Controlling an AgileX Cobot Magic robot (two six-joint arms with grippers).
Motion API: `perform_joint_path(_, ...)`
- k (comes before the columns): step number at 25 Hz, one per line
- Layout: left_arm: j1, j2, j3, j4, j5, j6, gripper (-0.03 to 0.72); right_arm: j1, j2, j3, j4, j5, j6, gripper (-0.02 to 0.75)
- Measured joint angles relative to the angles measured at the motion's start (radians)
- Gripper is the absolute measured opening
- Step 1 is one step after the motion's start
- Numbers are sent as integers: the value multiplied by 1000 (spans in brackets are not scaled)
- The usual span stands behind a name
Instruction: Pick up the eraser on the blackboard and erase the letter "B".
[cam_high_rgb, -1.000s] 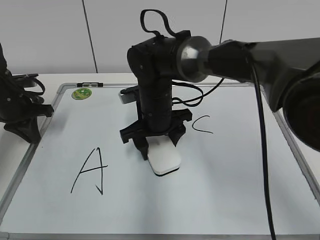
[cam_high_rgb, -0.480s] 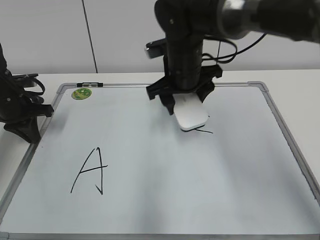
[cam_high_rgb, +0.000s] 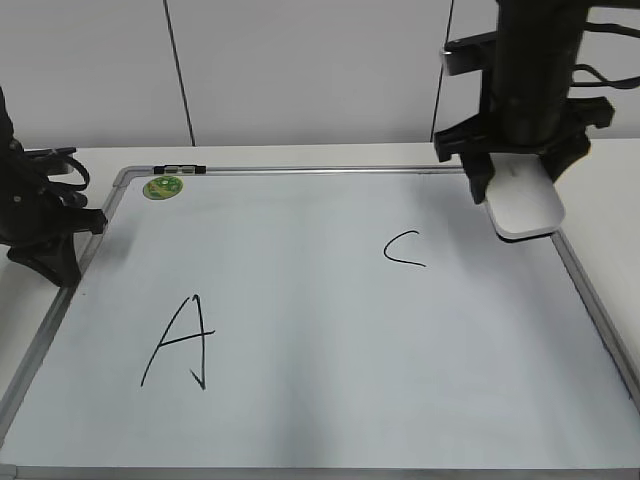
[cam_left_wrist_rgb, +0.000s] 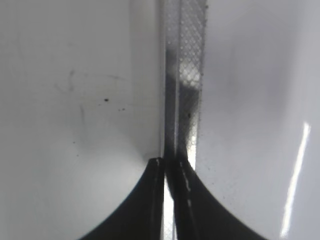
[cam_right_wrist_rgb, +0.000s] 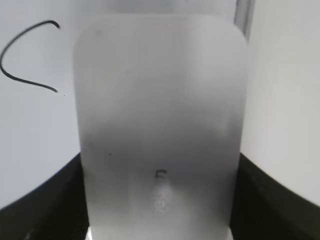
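My right gripper (cam_high_rgb: 520, 190) is shut on the white eraser (cam_high_rgb: 523, 208), holding it over the board's right edge near the far right corner. In the right wrist view the eraser (cam_right_wrist_rgb: 160, 130) fills the frame between the jaws (cam_right_wrist_rgb: 160, 200), with the "C" (cam_right_wrist_rgb: 25, 55) to its left. The blackboard (cam_high_rgb: 330, 400) is a pale whiteboard with a silver frame. It bears a large "A" (cam_high_rgb: 180, 340) and a "C" (cam_high_rgb: 403, 250). No letter "B" shows on it. My left gripper (cam_high_rgb: 50, 250) rests at the board's left edge, its jaws (cam_left_wrist_rgb: 170, 167) shut over the frame strip (cam_left_wrist_rgb: 187, 75).
A round green magnet (cam_high_rgb: 163, 186) sits at the board's far left corner, with a small dark clip (cam_high_rgb: 178, 169) on the frame behind it. The white table (cam_high_rgb: 600, 160) extends right of the board. A pale panelled wall stands behind.
My right gripper has carried the eraser from the board's middle, past the "C", to the right edge of the board. The left arm has not moved.
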Motion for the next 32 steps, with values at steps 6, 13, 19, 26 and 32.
perform_joint_path(6,0,0,0,0,0,0,20,-70,-63,123,25,0,-15,519)
perform_joint_path(13,0,0,0,0,0,0,20,-206,-64,167,207,0,-167,519)
perform_joint_path(19,0,0,0,0,0,0,20,-291,-48,167,294,0,-264,519)
perform_joint_path(26,0,0,0,0,2,0,20,-302,27,167,308,-2,-283,519)
perform_joint_path(32,0,0,0,0,2,0,20,-302,28,167,304,-3,-285,519)
